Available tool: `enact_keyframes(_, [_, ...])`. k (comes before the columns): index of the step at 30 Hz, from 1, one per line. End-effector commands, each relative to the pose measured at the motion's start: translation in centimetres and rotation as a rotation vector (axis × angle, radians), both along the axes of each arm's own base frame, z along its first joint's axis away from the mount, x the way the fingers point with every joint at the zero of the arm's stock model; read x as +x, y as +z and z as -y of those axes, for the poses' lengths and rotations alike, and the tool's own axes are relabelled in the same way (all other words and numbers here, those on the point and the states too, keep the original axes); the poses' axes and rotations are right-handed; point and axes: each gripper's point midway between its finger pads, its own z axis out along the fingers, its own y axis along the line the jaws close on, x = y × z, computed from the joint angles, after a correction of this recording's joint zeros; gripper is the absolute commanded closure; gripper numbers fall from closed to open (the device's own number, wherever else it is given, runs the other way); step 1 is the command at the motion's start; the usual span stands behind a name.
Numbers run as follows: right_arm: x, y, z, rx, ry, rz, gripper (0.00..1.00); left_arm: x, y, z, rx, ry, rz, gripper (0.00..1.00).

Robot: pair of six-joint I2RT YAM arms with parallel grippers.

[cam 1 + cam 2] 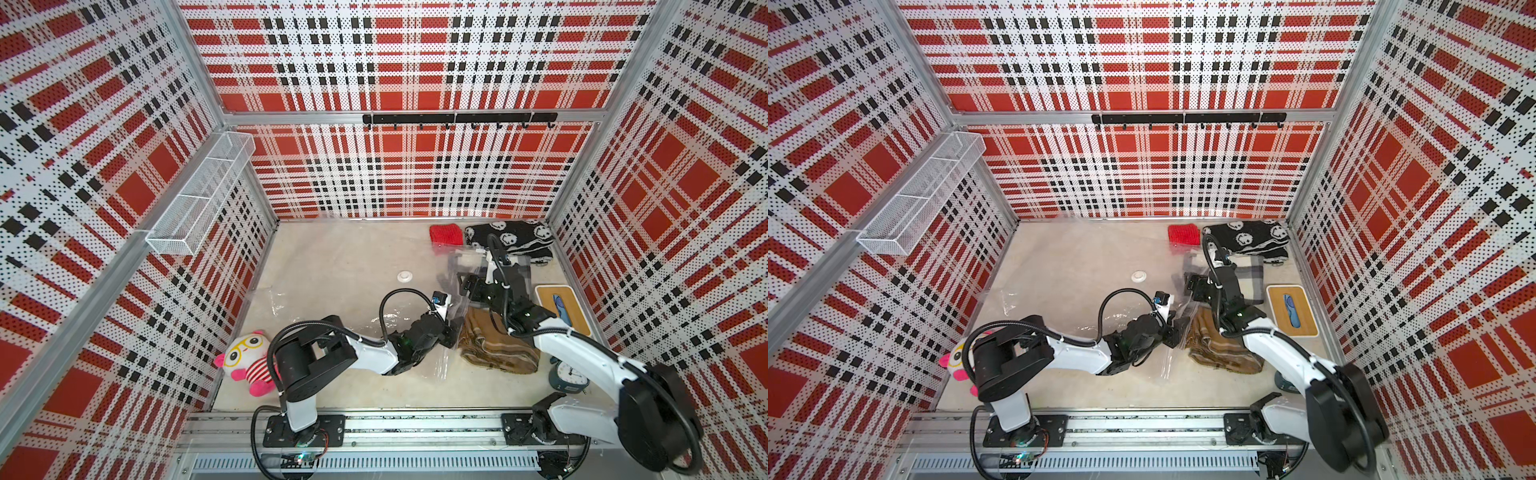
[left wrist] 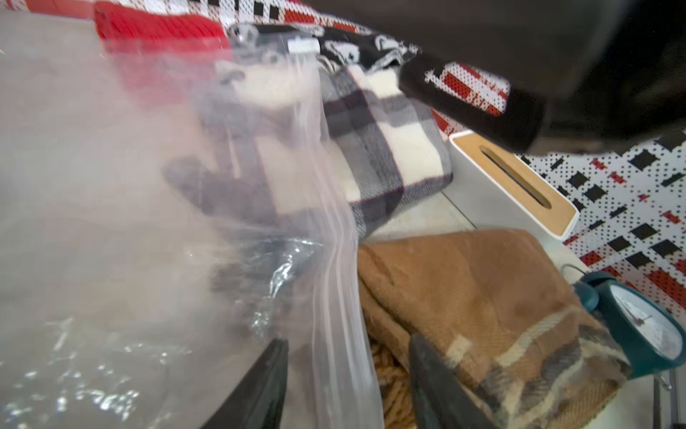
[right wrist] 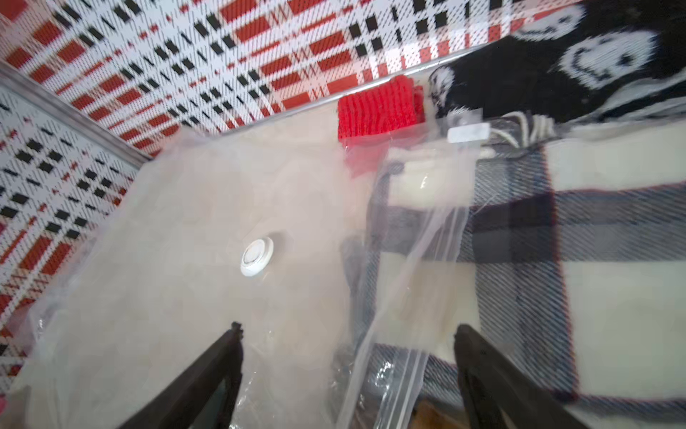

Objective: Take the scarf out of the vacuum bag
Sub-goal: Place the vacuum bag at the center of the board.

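Four cloth pieces are crowded on the right of the table (image 1: 478,390): red knit (image 1: 446,235), black smiley scarf (image 1: 511,237), checked scarf (image 3: 594,278), brown scarf (image 2: 482,289). The vacuum bag (image 3: 167,230) is spread flat mid-table, valve (image 3: 256,256) up, its zip edge laid across the checked scarf (inside or beneath cannot be told). The left arm (image 1: 374,353) is stretched low over the bag, and the right arm (image 1: 582,345) is bent above the brown scarf. The left gripper (image 2: 349,340) and right gripper (image 3: 348,328) are held parted, with the zip edge between their jaws.

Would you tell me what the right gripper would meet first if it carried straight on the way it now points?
Most likely the vacuum bag, its clear zip edge lying between the open right gripper's fingers; the grey plaid scarf is behind, depth unclear.
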Motion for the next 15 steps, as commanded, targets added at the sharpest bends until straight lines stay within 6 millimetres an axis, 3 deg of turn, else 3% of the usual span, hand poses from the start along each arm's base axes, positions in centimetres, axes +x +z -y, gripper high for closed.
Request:
enact_keyframes(1, [2.0,-1.1,-1.4,0.028,0.085,-0.006,0.23,-0.1,0.1,1.6,-0.072,-0.033,-0.009,0.46])
enact_keyframes(4, [3.5,-3.6,-2.1,0.084,0.135,-0.068,0.44,-0.4,-1.8,1.5,-0.081,-0.036,-0.04,0.49])
enact_keyframes(6, [4.3,-5.1,-2.1,0.092,0.14,-0.091,0.52,-0.6,-2.7,1.3,-0.097,-0.033,-0.056,0.49])
enact_keyframes(8, [5.0,-6.6,-1.9,0.087,0.132,-0.122,0.56,-0.7,-3.6,1.5,-0.097,-0.038,-0.076,0.49])
enact_keyframes(11, [5.5,-8.2,-1.8,0.077,0.127,-0.163,0.6,-0.6,-3.2,1.3,-0.102,-0.032,-0.062,0.51])
enact_keyframes(15, [5.1,-7.4,-1.5,0.082,0.122,-0.13,0.62,-0.3,-1.6,0.0,-0.118,0.006,-0.038,0.51])
